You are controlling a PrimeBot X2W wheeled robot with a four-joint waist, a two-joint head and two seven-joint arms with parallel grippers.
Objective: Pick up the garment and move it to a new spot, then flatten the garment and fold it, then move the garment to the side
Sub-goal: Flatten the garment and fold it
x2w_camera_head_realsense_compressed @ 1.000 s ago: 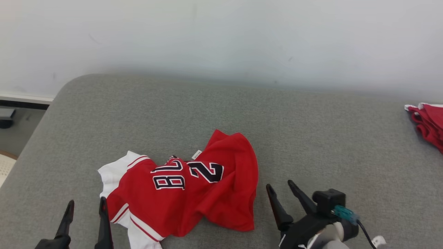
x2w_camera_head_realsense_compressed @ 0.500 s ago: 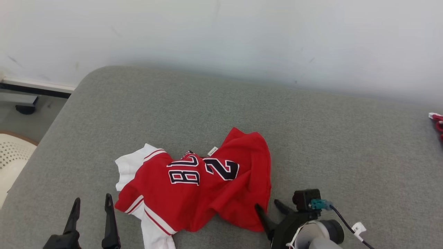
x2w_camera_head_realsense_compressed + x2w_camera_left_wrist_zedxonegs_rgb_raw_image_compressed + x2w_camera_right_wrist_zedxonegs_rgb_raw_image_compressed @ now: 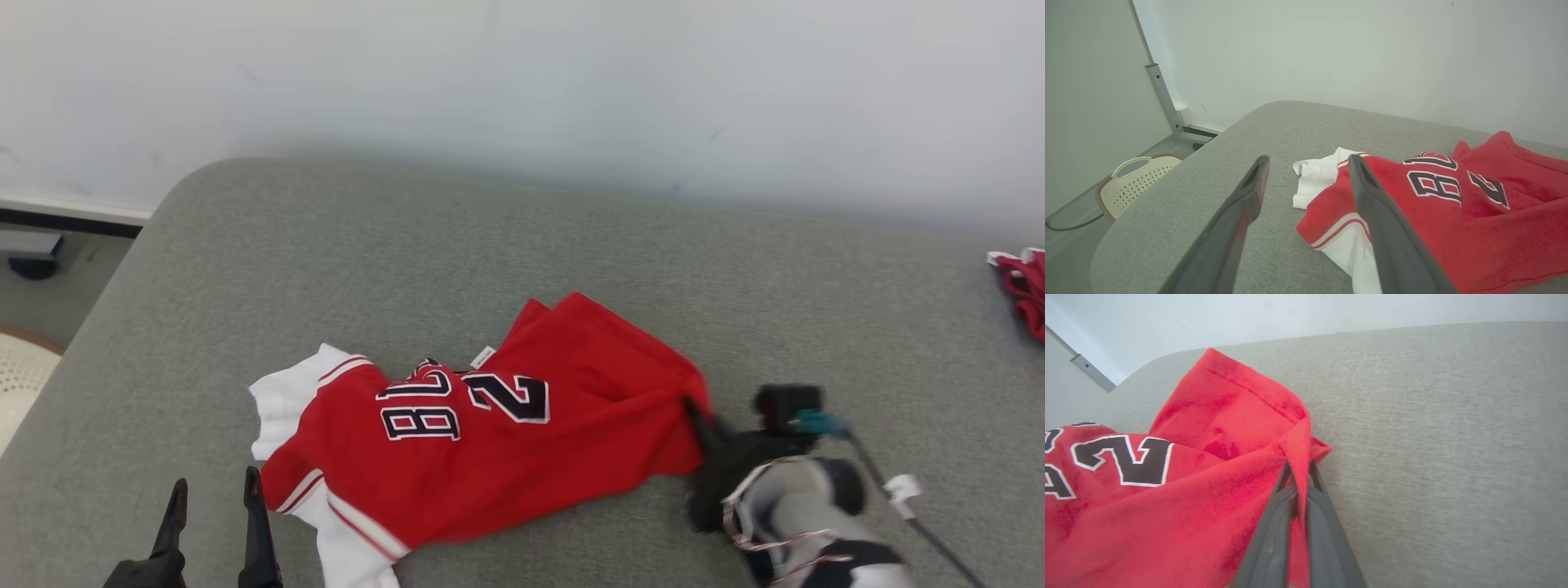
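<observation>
Two things differ from half a second ago. Your right gripper, which stood open beside the garment, is now closed tight on a fold of its red hem. The cloth has also been drawn toward the right half of the grey cushion, so the red body lies longer and less bunched. I judge that the grasp has taken and that you're dragging or starting the lift to a new spot; flattening and folding are still to come.

The garment rests near the cushion's front edge, mostly left of its middle. Your left gripper sits at the cushion's front left with its fingers spread wide and holding nothing.

You can't tell how many layers the right fingers have pinched, because the hem wraps over them. In the head view that arm is blurred. The white sleeve runs off the bottom of that view, and the lettering is creased. Another red cloth at the cushion's far right is cut off
</observation>
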